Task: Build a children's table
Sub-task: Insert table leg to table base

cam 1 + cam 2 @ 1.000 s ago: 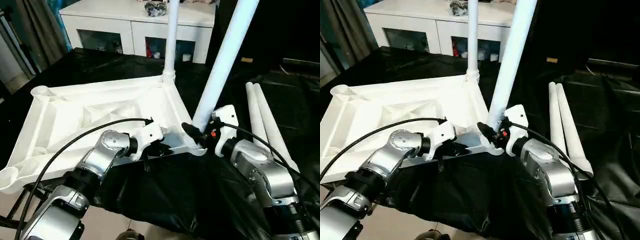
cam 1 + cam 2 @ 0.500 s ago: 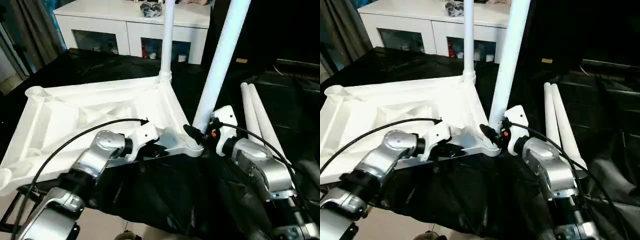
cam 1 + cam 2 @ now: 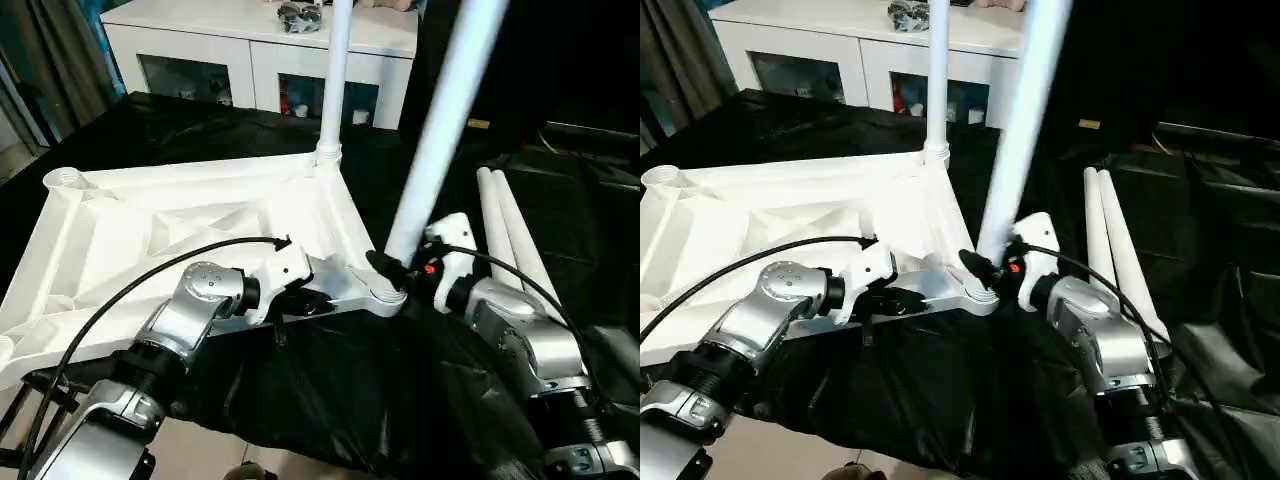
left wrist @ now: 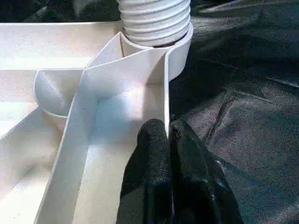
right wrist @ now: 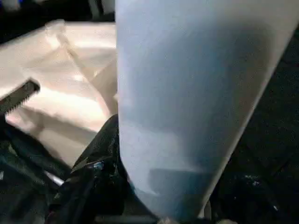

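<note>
Tabletop lies underside up; your left gripper pinches its rim just short of the corner socket. Your right gripper clasps the leg, which leans off the socket's axis.

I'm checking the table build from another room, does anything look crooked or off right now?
Yes. The leg held by the right gripper at the near corner socket leans well off vertical, while the far leg stands straight. The tabletop lies upside down, the left gripper pinching its rim. Two spare legs lie on the black cover.
</note>
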